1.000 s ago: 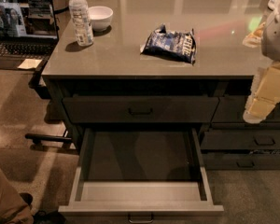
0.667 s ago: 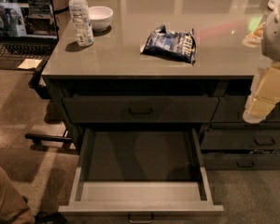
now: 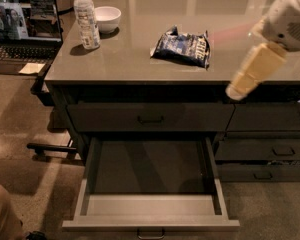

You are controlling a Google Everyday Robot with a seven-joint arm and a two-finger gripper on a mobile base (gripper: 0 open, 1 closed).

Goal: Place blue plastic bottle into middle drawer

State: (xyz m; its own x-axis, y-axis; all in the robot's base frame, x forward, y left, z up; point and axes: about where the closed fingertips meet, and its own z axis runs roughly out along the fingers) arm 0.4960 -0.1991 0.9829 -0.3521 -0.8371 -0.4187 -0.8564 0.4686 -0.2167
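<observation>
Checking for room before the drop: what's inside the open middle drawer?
The middle drawer shows only bare floor and walls; its rear is hidden under the top drawer. The tool hangs up at the right.

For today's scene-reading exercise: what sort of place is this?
Probably an office or lab: open black laptop, glossy grey countertop over dark drawer stacks, small white bowl. The robot's pale tool hangs at the countertop's right front edge.

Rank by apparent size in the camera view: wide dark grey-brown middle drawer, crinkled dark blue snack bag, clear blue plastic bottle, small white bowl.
1. middle drawer
2. snack bag and blue plastic bottle: too close to rank
3. white bowl
The pincer hangs right, at the counter front edge.
</observation>
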